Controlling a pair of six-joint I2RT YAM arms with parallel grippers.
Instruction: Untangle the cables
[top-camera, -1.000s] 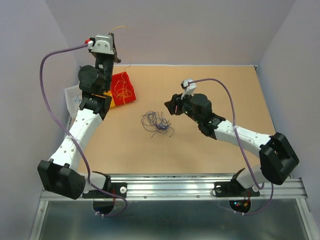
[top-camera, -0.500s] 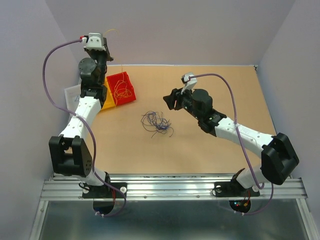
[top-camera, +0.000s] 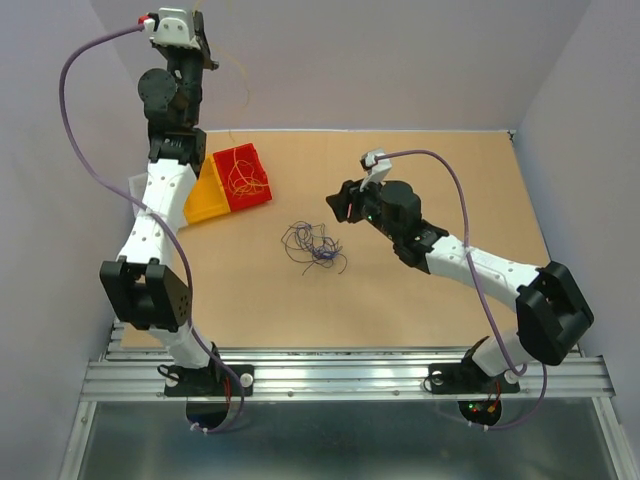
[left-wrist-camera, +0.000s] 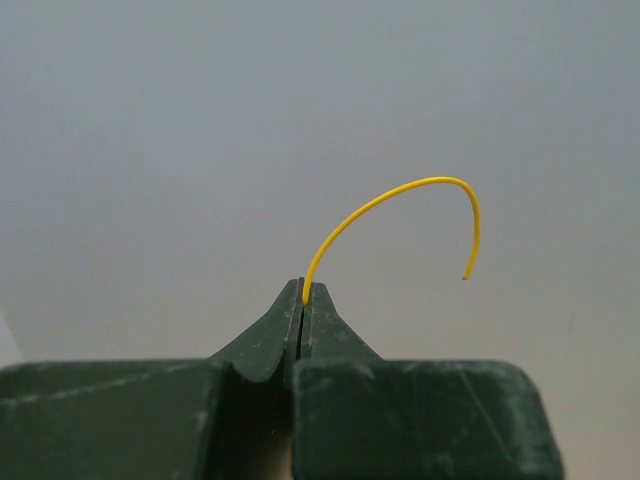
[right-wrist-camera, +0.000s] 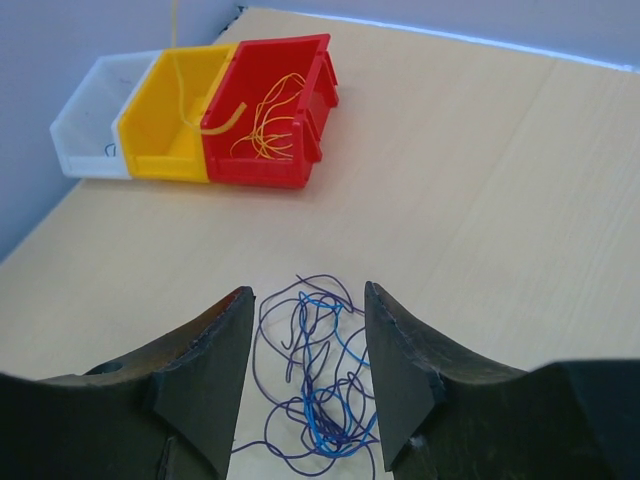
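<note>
Your left gripper (left-wrist-camera: 303, 290) pinches just the end of one yellow cable (left-wrist-camera: 440, 180), held high near the red bin (right-wrist-camera: 250, 168); it may slip. Your right gripper (right-wrist-camera: 305, 340), spread over the mid-table tangle (right-wrist-camera: 318, 415), may snag several.

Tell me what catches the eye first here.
The left gripper, held high at the far left above the table, is shut on a thin yellow wire that arcs from its tips. At the centre of the tan table, a loose tangle of thin blue and dark purple wires lies just in front of the open right gripper.
</note>
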